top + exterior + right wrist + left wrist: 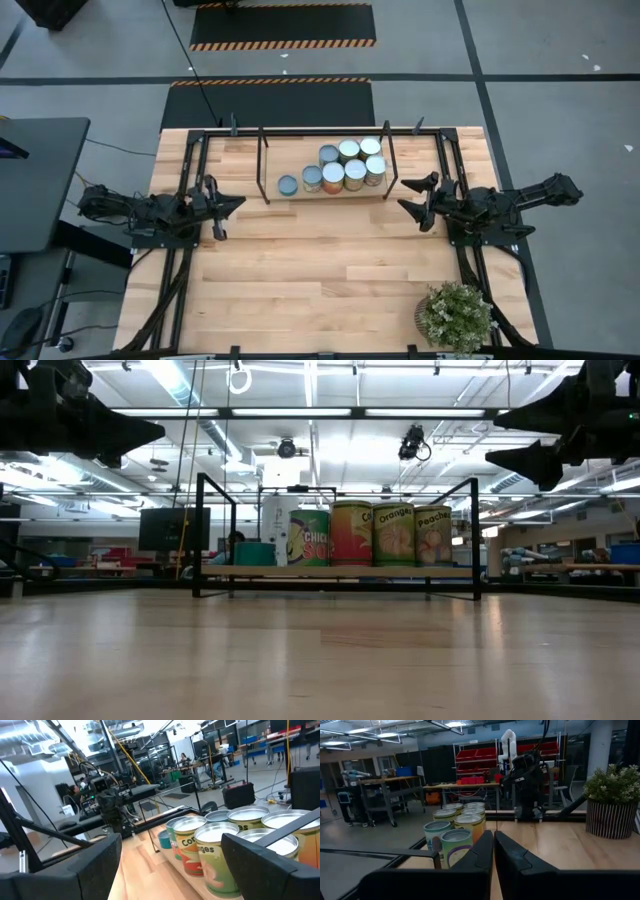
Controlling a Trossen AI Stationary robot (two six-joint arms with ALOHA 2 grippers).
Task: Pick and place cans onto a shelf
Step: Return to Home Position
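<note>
Eight cans (333,176) stand in a tight cluster on the shelf (283,150), in the upper middle of the high view. Seven tall ones form two rows toward the shelf's right end, touching or nearly so. A low teal can (288,184) sits just left of the front row, a little apart. In the low view the cans line up at the frame's centre between the black posts, and two on the right read "Orange" and "Peache".

The left gripper (236,202) hangs left of centre in the high view, apart from the shelf's left end. Its fingers are pressed together with nothing between them, and in the left wrist view they meet in a thin seam. The right gripper (405,195) hangs right of centre, near the shelf's right front corner without touching it. Its fingers are spread wide and hold nothing. In the low view both grippers sit in the top corners, well above the table (320,270).

A plant (455,315) stands at the lower right of the high view.
</note>
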